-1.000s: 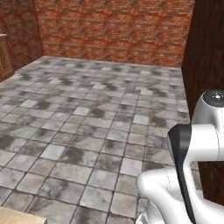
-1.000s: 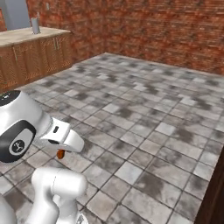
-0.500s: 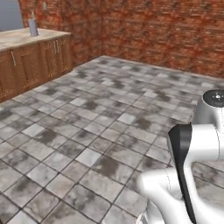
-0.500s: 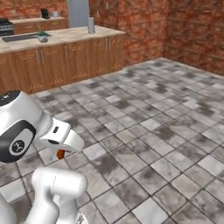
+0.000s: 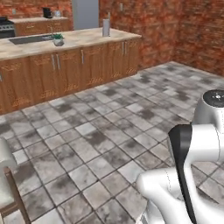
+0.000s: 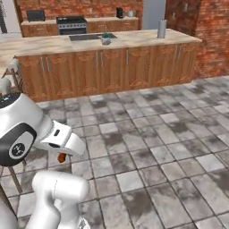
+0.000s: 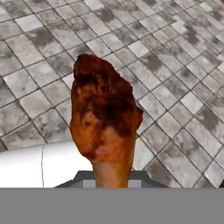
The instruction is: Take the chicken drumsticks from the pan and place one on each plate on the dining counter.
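One chicken drumstick (image 7: 105,118), golden-brown with dark patches, stands thick end up in the hand view, its thin bone end running down between my gripper's jaws. My gripper (image 6: 62,153) is shut on it and hangs low in front of the arm over the tiled floor. In the right base view the drumstick (image 6: 61,157) shows as a small orange-brown bit under the white hand. The pan and the plates are out of view; a bit of the dining counter shows at the left edge.
A long beige worktop (image 6: 134,40) with a sink over wooden cabinets runs across the back, with a stove (image 6: 74,24) behind it. Brick walls (image 5: 192,30) close the right side. A stool (image 5: 8,192) stands at the near left. Grey tiled floor (image 6: 156,134) lies between.
The whole picture has swung: the base has turned, so the brick corner has slid right and the worktop with cabinets has come into view. The drumstick stays in the grip.
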Robot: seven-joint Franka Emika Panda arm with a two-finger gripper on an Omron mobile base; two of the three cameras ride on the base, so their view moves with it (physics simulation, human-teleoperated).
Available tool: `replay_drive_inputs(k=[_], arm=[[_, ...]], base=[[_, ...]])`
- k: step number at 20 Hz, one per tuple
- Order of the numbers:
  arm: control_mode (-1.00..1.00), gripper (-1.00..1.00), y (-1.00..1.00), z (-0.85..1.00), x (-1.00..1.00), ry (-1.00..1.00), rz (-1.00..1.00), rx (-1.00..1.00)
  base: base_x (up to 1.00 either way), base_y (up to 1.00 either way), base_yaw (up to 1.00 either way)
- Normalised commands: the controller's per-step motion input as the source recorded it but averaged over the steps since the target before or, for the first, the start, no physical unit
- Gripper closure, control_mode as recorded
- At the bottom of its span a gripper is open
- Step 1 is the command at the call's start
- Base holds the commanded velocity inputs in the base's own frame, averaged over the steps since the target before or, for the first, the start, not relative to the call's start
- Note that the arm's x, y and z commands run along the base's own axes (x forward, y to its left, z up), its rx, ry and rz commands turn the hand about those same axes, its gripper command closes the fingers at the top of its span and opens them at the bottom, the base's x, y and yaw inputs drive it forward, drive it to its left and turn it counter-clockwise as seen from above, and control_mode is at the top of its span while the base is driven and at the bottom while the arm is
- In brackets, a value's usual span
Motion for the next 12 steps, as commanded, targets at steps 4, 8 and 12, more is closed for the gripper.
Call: replay_drive_inputs(k=[4,8,12], arm=[[1.0,1.0,0.0,0.0,0.0,0.0,0.0,0.0],[1.0,1.0,0.0,0.0,0.0,0.0,0.0,0.0],[1.0,1.0,0.0,0.0,0.0,0.0,0.0,0.0]], base=[[0.97,0.0,0.58],[0.54,0.02,0.61],[0.03,0.17,0.67]])
